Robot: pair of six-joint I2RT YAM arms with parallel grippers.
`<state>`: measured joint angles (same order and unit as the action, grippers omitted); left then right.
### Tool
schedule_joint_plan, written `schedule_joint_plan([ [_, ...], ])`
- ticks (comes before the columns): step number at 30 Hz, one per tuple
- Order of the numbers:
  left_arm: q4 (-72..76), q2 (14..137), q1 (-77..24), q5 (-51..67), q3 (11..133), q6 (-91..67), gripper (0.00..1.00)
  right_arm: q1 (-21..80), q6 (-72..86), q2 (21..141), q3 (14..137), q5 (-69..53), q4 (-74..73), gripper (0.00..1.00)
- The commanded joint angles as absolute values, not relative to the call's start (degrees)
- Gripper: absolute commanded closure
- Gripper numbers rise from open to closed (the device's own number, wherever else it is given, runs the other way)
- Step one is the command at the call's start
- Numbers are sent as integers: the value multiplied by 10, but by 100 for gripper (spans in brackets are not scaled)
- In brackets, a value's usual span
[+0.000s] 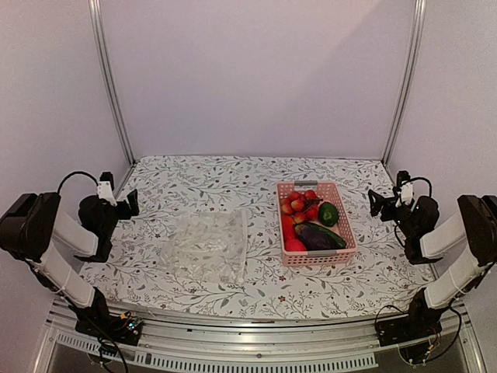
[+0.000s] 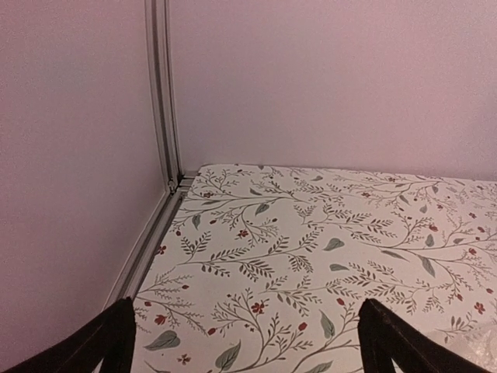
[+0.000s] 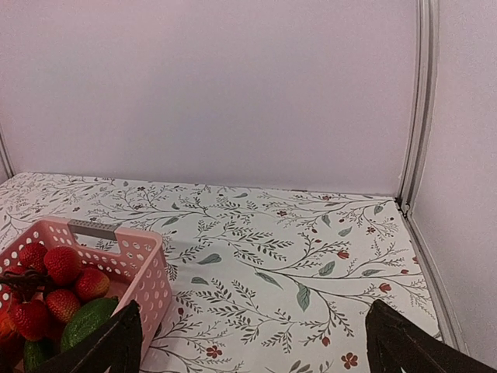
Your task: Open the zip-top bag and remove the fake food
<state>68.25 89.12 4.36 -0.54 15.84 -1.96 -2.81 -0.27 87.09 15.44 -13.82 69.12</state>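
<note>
Although the task called for a bag to be opened, the zip-top bag (image 1: 210,247) lay flat and crumpled on the table (image 1: 194,179), left of centre, and the overhead view showed nothing coloured inside it. Whether its seal was parted could not be told. The fake food (image 1: 311,221) sat in the pink basket (image 1: 307,185), to the bag's right and apart from it, with the red berries (image 1: 299,203) at the far end and the avocado (image 1: 328,213) against the right wall. Judgement: removal looked done, or near it. The bag read as thin film, very light, limp and slippery. It would likely collapse under a pinch and slide on the table unless pinned. The best hold would be the stiffer zip edge, one lip per gripper, though which edge carried the zip was unclear. The food looked hard, glossy and rounded, so apt to squirt from a grip, and best taken across the middle. The left gripper (image 1: 124,203) hung at the table's left edge, well apart from the bag, fingers spread wide, with nothing between them and touching nothing. The right gripper (image 1: 377,200) hung at the right edge, near the basket's far corner but clear of it, likewise wide apart and empty.
</note>
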Motion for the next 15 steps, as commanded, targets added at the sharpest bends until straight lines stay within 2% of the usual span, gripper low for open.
schedule_joint_plan([
  [1,676,891,47,2,161,-17,0,-31,-7,874,150,-126,712,1],
  [4,687,892,19,-56,157,-1,0,-31,-7,874,151,-125,712,1],
  [15,671,892,35,-34,166,-12,0,-31,-7,875,151,-126,712,1],
])
